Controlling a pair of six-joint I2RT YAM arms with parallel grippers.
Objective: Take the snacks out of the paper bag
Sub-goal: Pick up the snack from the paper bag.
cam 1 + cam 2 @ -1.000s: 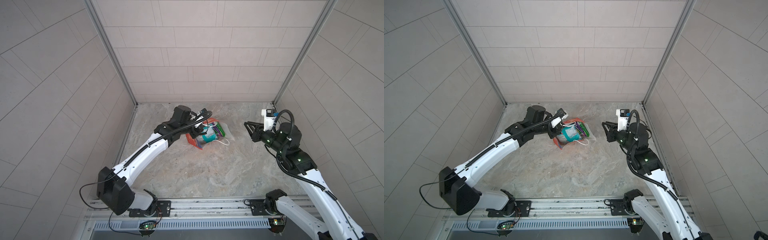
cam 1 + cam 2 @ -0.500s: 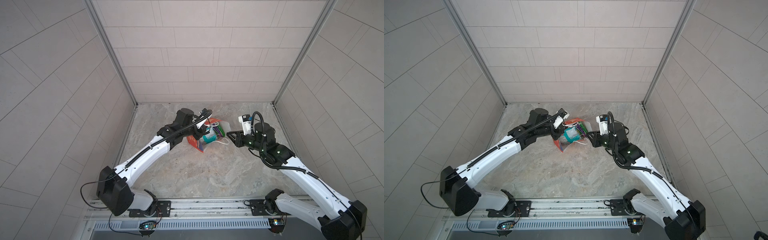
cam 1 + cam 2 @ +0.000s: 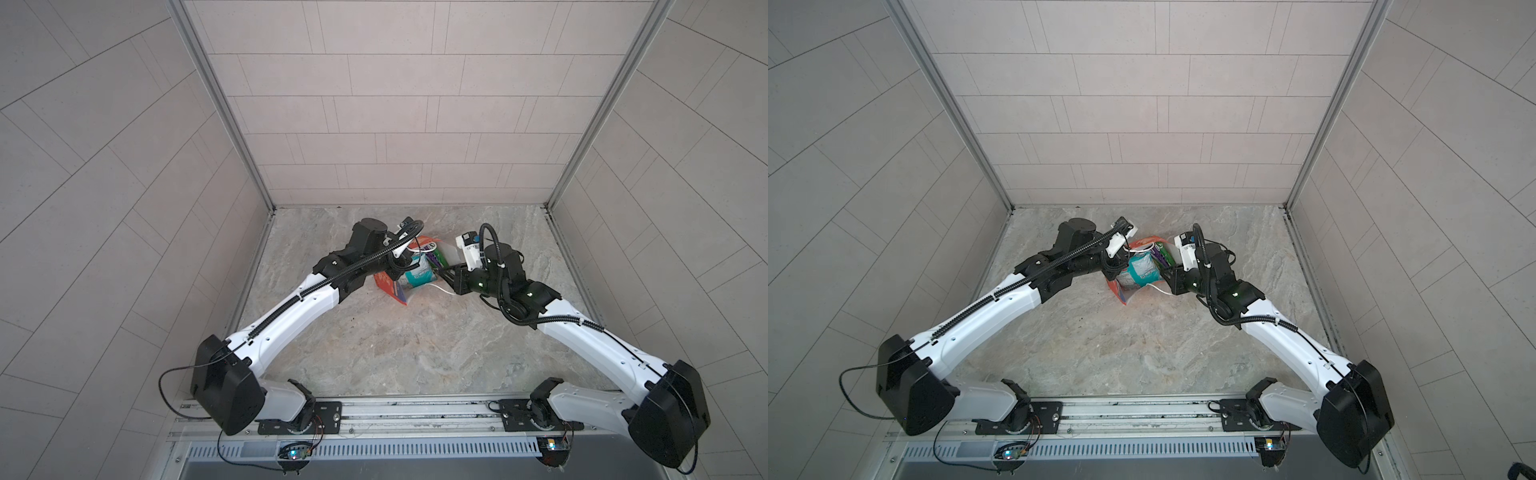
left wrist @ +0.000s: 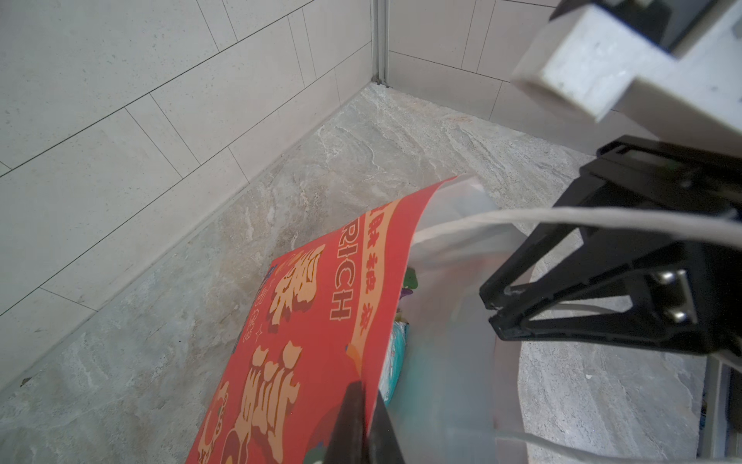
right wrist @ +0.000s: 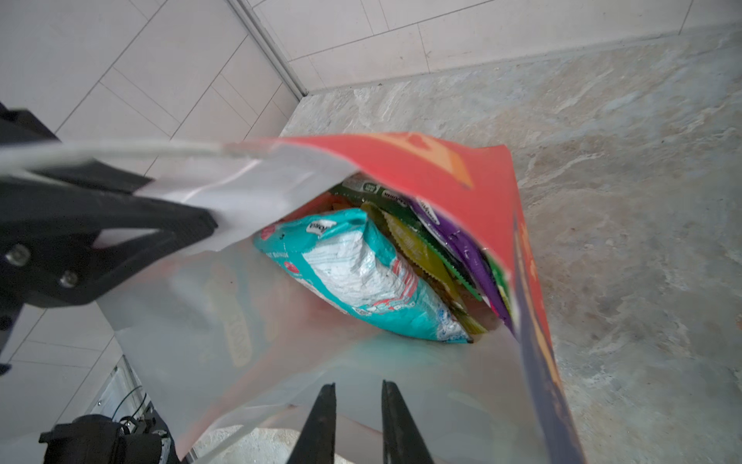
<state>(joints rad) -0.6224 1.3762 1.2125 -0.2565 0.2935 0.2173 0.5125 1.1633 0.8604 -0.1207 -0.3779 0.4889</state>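
**Right wrist view: teal packet dead ahead of parted jaws**

Looks straight into the gaping bag [image 5: 461, 168]. Finds the snacks inside: teal packet [image 5: 361, 277] foremost, with a purple packet [image 5: 461, 245], a green packet [image 5: 385, 197] and a yellow packet [image 5: 417, 253] on edge behind it, against the red wall [image 4: 305, 341]. Shows the right jaws narrowly parted, pinching nothing, tips at the mouth's near edge. Shows the left jaws pressed together on the red wall's rim, holding it up.

Seen in a top view, places the bag on its side on the desk [image 3: 415, 353], toward 12 o'clock, between both arms, mouth turned to 3 o'clock. Sets the teal packet at 9 o'clock from the right jaws, close but not touching, its long axis slanted across their line of approach rather than along it. Leaves the right arm [image 3: 590, 338] nearer the contents and the left arm [image 3: 291, 318] busy holding.

Probably calls for a short reach toward 9 o'clock, a wider spread, then a bite across the packet's narrow width. Could snag the white cord [image 4: 522, 220] crossing the mouth.
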